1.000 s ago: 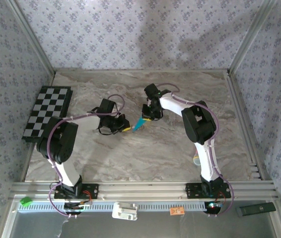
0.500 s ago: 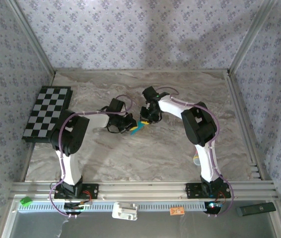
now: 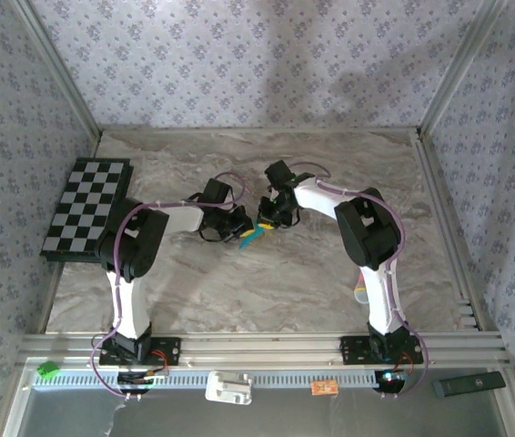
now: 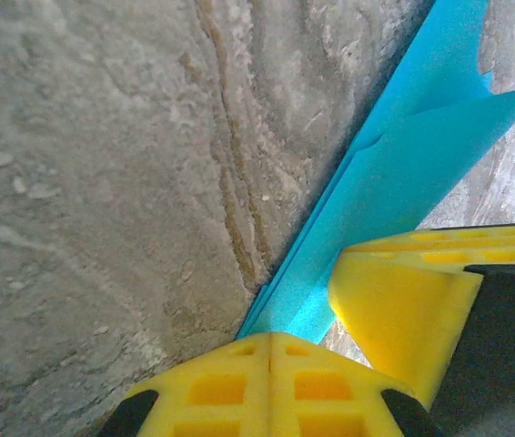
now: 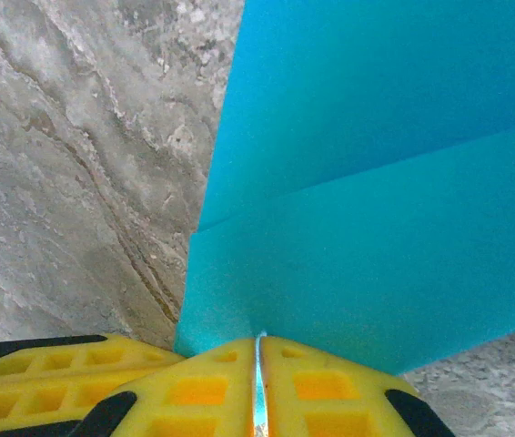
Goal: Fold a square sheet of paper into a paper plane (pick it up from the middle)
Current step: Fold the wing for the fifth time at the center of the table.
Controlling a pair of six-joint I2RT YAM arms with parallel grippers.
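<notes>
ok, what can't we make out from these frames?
- Top view: teal paper too small, partly under left gripper and right gripper; fold shape unreadable.
- Left wrist: paper's near end hidden behind the yellow fingers; contact unclear.
- Right wrist: paper cut off by top and right edges.

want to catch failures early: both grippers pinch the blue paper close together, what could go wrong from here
Tearing: the left gripper and right gripper clamp the paper close together, so pulling apart could rip it.
Slipping: the left gripper seems to hold only a narrow corner, which might slide out.
Unfolding: the layers gape, so the crease may spring open.
</notes>
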